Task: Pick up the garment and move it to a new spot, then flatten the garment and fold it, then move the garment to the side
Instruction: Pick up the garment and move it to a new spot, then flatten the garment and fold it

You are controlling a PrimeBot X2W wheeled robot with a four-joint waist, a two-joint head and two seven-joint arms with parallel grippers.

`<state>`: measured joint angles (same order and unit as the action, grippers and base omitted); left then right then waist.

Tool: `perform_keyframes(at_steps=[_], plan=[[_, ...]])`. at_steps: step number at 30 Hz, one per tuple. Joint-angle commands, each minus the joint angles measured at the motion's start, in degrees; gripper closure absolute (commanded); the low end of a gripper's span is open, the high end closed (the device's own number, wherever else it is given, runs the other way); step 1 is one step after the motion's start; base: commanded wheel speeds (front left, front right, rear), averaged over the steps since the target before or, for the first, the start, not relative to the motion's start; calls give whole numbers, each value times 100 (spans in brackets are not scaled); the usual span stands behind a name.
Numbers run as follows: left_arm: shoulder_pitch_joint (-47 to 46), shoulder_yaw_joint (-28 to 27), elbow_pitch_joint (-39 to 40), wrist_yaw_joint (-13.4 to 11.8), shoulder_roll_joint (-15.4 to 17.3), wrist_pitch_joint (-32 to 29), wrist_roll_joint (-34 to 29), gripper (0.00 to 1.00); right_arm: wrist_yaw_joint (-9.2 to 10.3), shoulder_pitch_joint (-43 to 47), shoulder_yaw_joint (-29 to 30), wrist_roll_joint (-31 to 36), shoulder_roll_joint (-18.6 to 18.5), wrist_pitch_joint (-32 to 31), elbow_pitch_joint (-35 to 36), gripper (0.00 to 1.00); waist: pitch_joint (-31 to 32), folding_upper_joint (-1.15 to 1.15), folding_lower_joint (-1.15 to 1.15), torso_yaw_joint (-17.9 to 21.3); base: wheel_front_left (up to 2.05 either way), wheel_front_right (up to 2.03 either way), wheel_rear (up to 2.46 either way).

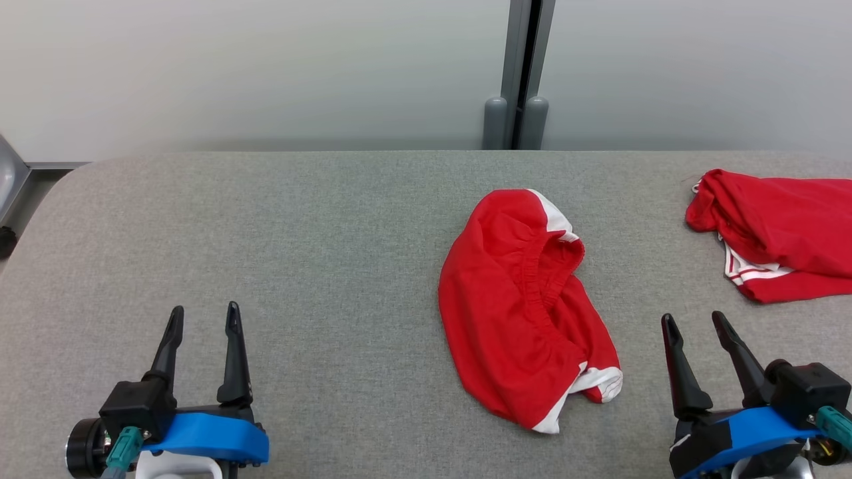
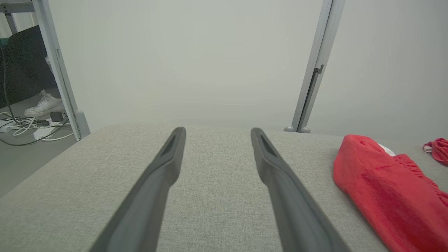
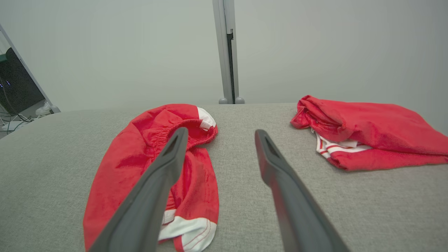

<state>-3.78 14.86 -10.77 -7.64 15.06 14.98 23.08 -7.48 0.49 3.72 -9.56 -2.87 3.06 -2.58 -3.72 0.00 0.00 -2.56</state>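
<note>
A crumpled red garment [image 1: 519, 306] with white trim and an elastic waistband lies on the grey table [image 1: 299, 233], right of centre. My left gripper [image 1: 204, 309] hovers open and empty at the lower left, well to the left of it; the left wrist view has its fingers [image 2: 217, 130] over bare cloth, the garment [image 2: 385, 189] off to the right. My right gripper [image 1: 692, 317] stands open and empty at the lower right, just right of the garment's near end. In the right wrist view [image 3: 220, 130] the garment [image 3: 119, 168] lies under and left of the left finger.
A second red garment with white stripes [image 1: 779, 233] lies bunched at the table's far right edge, also in the right wrist view [image 3: 367, 129]. A grey post [image 1: 516, 100] stands behind the table against a pale wall. Cables and a white shoe [image 2: 43, 105] are on the floor beyond the table's left end.
</note>
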Motion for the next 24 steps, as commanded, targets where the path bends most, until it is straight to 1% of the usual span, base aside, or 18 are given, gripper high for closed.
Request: perform_keyframes(at_steps=[1, 14, 20, 24], plan=[[22, -64, 7, 23, -9, 27, -46, 0, -3, 97, -15, 3, -4, -23, -2, 0, 0, 0, 0, 6, 0, 0, 0], [-4, -241, -35, 158, -119, 27, -221, 0, -3, 63, -105, -28, -4, -39, -49, 0, -20, 0, 0, 21, 0, 0, 0], [-45, -267, -49, 212, -175, 27, -292, 0, -3, -178, -454, -82, -5, -59, -141, 0, -56, 0, 0, -14, 0, 0, 0], [-110, -273, -54, 246, -213, 27, -334, 0, -3, -296, -679, -157, -6, -59, -349, 0, -117, 0, 0, -72, 0, 0, 0]])
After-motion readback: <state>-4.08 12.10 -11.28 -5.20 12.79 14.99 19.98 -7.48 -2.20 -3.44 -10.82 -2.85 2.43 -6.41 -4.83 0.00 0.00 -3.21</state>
